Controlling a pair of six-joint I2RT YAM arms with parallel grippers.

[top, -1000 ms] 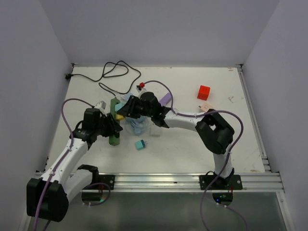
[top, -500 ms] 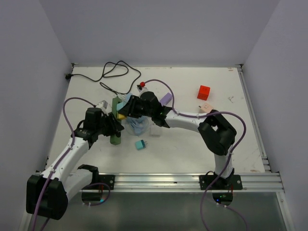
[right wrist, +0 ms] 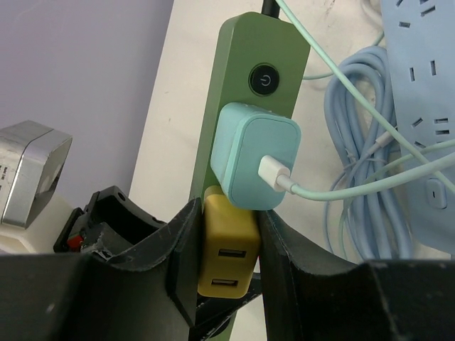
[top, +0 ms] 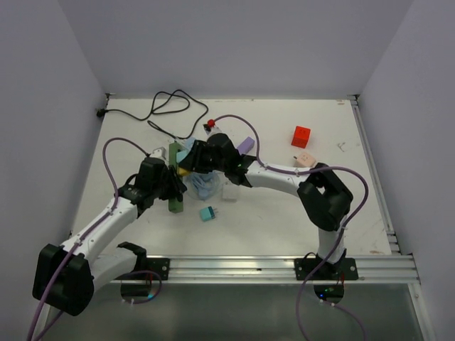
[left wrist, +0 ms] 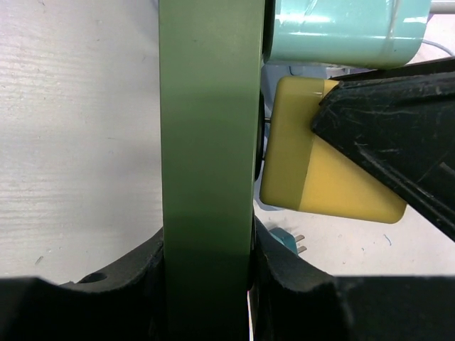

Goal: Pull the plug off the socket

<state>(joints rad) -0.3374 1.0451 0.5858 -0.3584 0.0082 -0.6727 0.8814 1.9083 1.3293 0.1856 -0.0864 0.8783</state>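
Yellow plug (right wrist: 227, 252) sat in the green power strip (right wrist: 245, 92), just below the teal charger (right wrist: 256, 156) — not out yet, as far as I cld tell. My right gripper (right wrist: 229, 241) was clamped on its sides, w/ my left gripper (left wrist: 207, 270) pinching the strip. Grips done — the pull itself was left.

The white surface (top: 298, 213) carried several loose items. A black cable (top: 170, 106) lay coiled at the far left corner. A red cube (top: 301, 136) and a small beige block (top: 304, 158) sat near each other, right of centre. A purple block (top: 245, 146) lay mid-surface. A small teal plug (top: 207, 213) lay alone nearer the front. A pale blue cable bundle (top: 202, 185) and a green power strip (top: 173, 199) occupied the left-centre (whether the strip rested fully on the surface could not be confirmed).
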